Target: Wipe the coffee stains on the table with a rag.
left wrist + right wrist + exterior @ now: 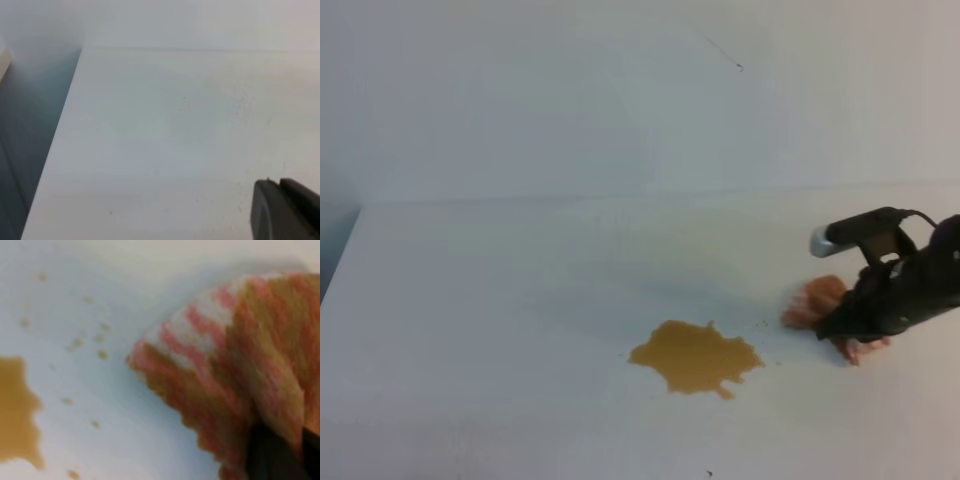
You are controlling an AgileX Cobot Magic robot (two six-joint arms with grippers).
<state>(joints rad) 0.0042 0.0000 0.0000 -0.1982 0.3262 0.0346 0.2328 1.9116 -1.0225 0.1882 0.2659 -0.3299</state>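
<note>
The coffee stains (696,356) form a tan-orange blotch with small specks on the white table (520,290), just right of the middle. To their right lies the rag (817,300), orange with pinkish-white stripes. My right gripper (842,332) is down on the rag's near right part. In the right wrist view the rag (225,375) is bunched up into folds that run between my dark fingertips (270,455), so the gripper (300,442) is shut on it. The stain's edge (15,410) shows at the left. Only a dark piece of my left gripper (285,212) shows, low over bare table.
The table's left edge (342,258) drops off to a dark gap. A pale wall (620,90) rises behind the table's far edge. Small coffee specks (102,354) dot the table between the stain and the rag.
</note>
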